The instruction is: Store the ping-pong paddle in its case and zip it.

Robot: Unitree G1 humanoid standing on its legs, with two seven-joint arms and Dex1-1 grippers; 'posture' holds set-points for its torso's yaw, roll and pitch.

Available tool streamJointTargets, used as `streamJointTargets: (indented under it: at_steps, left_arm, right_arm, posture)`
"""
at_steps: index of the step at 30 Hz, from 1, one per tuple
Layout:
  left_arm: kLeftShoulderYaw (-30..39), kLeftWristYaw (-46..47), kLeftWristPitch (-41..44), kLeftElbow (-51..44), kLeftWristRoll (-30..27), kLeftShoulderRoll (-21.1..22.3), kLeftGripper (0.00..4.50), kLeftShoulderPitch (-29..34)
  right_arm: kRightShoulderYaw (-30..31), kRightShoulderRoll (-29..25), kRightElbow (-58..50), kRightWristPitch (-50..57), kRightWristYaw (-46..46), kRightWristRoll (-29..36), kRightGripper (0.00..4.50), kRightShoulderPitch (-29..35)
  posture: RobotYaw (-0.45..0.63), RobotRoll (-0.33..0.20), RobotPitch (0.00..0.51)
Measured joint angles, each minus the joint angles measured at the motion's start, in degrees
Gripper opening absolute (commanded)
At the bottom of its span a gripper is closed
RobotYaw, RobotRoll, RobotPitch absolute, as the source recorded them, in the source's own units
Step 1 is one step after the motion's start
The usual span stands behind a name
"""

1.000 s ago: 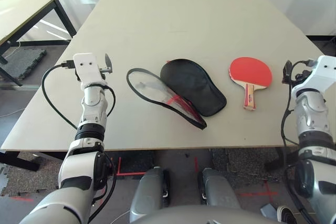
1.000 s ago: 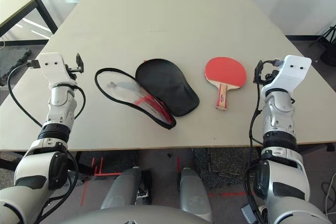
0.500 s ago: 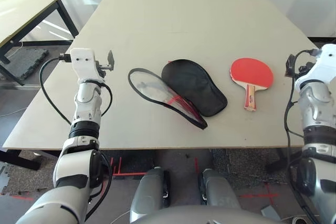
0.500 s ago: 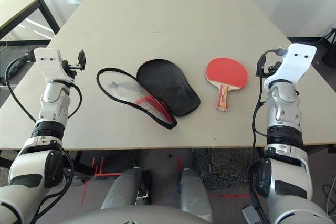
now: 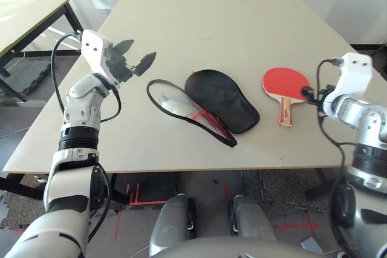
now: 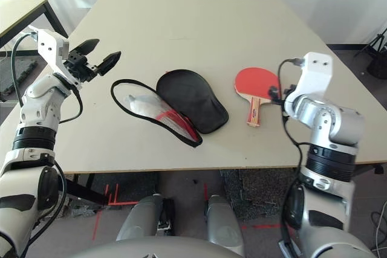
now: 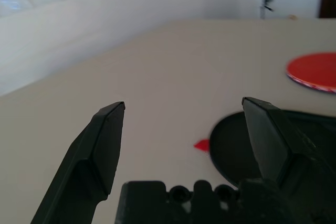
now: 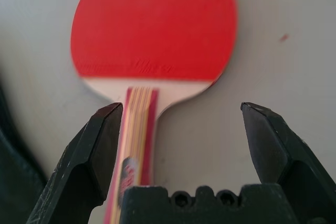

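The right fingers [image 8: 181, 145], spread wide and empty, hover near the ping-pong paddle [image 8: 152, 24] handle on the surface [image 5: 242, 22], while the left fingers [image 6: 97, 55] gape empty beside the unzipped case [image 6: 193, 98].

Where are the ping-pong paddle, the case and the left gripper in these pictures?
ping-pong paddle [image 5: 285, 81], left eye view, on its red face.
case [image 5: 222, 99], left eye view, on its black upper flap.
left gripper [image 5: 134, 54], left eye view, midway between its open fingertips.

Matt red rubber on the paddle [image 8: 152, 24], with a layered pale wood handle. Matt black cloth on the case [image 5: 221, 99], glossy clear lining inside. Smooth matt beige bench [image 5: 230, 25]. Matt black plastic pincer fingers [image 8: 102, 145].
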Motion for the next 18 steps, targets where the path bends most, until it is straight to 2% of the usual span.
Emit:
streamJointTargets:
  at_steps: [5, 12, 18]
  left_arm:
    - [-1.28, -4.97, 3.31, -3.29, -0.22, 1.44, 4.5, 0.06]
    - [-1.76, -8.03, 7.45, -6.64, -0.92, 1.76, 4.5, 0.15]
    - [-1.87, -8.41, 8.47, -7.57, -0.95, 1.76, 4.5, 0.28]
  right_arm:
    - [-0.03, 4.42, 2.59, -0.24, -0.49, -1.47, 4.48, -0.27]
    - [1.43, 5.64, 6.78, -2.31, -0.47, -3.7, 4.48, -1.62]
    - [1.75, 6.08, 7.1, -2.91, 0.15, -4.91, 2.5, -1.81]
  posture:
    - [-0.01, 0.0, 0.068]
    - [0.0, 0.0, 0.068]
    - [0.0, 0.0, 0.067]
